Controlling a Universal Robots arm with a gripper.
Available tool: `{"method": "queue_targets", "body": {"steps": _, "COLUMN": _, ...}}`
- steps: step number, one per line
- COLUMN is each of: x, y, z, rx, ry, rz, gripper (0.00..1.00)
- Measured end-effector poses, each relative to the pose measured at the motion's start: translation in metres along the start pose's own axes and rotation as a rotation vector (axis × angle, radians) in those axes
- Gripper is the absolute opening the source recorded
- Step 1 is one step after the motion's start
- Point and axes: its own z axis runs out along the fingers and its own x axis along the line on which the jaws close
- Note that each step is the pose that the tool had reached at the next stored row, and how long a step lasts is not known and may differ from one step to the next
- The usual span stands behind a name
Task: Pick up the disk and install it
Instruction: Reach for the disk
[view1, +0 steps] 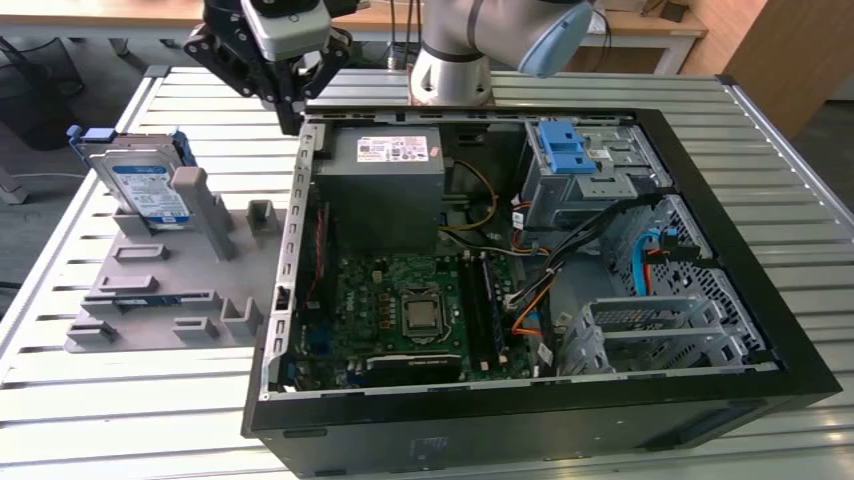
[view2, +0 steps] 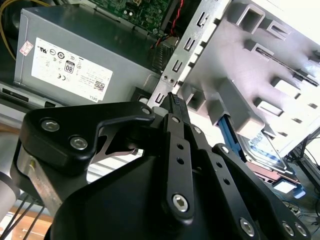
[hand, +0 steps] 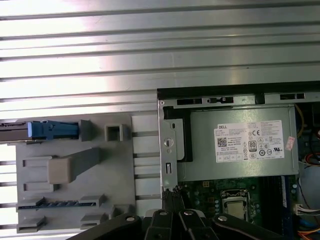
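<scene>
The disk (view1: 140, 182), a silver drive with a white-and-blue label in a blue bracket, stands on edge at the back of a grey holder (view1: 160, 295) on the exterior view's left. In the first wrist view the disk (hand: 50, 130) appears edge-on as a blue strip, and in the second wrist view part of the disk (view2: 260, 148) peeks from behind the holder. My gripper (view1: 288, 120) hangs shut and holds nothing, above the case's back left corner, right of the disk and apart from it. Its fingertips (view2: 173, 98) are pressed together in both wrist views.
An open black computer case (view1: 747, 250) lies on the slatted metal table (view1: 160, 420), with a grey power supply (view1: 387, 190), a motherboard (view1: 400, 310) and a drive cage with a light-blue latch (view1: 567, 148). The arm's base (view1: 447, 70) stands behind the case.
</scene>
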Motion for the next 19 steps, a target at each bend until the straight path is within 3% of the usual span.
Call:
{"method": "queue_targets", "body": {"steps": 11, "x": 0.0026, "y": -0.0002, "z": 0.0003, "rx": 0.0, "ry": 0.0011, "rz": 0.0, "gripper": 0.11}}
{"method": "queue_targets", "body": {"steps": 19, "x": 0.0097, "y": -0.0001, "z": 0.0005, "rx": 0.0001, "ry": 0.0034, "rz": 0.0, "gripper": 0.11}}
